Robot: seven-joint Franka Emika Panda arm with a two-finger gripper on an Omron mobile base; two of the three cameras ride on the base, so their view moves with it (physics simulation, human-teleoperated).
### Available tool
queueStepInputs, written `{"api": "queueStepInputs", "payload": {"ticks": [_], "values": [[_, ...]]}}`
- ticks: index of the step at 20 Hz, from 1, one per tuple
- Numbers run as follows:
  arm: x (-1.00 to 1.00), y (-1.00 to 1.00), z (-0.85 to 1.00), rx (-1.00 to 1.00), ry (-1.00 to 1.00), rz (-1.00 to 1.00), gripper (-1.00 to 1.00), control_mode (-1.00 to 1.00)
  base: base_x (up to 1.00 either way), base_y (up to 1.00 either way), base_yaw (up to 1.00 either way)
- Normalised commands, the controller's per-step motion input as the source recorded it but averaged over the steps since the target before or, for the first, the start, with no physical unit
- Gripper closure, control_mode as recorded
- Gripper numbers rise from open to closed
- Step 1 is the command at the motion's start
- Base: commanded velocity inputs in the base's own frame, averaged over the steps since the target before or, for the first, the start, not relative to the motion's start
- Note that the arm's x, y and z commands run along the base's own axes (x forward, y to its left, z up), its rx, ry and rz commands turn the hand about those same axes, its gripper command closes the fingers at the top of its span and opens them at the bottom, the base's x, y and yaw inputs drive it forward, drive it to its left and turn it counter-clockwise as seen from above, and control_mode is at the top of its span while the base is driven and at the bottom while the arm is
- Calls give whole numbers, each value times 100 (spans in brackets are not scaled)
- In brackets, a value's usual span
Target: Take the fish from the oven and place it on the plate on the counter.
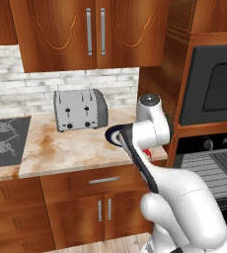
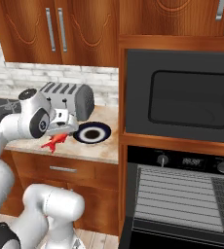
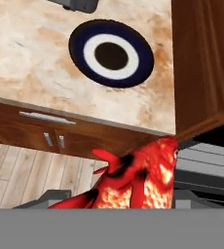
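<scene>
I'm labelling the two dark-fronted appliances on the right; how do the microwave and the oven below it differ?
The microwave is shut, its dark window blank; the oven stands open, grey wire racks showing. The oven's panel carries round knobs; the microwave's front shows none. The microwave sits higher, the oven lower. Both are black and built into the same wooden column.

White arm [image 1: 150, 133] rises from lower right, wrist over the counter [image 1: 71, 148] edge — partly covering the dark plate [image 1: 113, 134]. A sliver of red fish [image 1: 147, 152] shows beneath it. Toaster [image 1: 80, 109] behind; oven [image 1: 209, 170] open, racks visible.
</scene>
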Motion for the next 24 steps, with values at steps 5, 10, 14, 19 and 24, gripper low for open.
{"api": "queueStepInputs", "payload": {"ticks": [5, 10, 14, 19, 24], "values": [[100, -5, -39, 1, 16, 0, 100, -100, 0, 0, 0], [100, -2, -43, 4, 7, 0, 100, -100, 0, 0, 0], [86, -1, -30, 9, 0, -1, 100, -100, 0, 0, 0], [52, 0, -24, 14, 2, -3, 100, -100, 0, 0, 0], [11, -11, -3, 2, 16, -2, 100, -100, 0, 0, 0]]}}
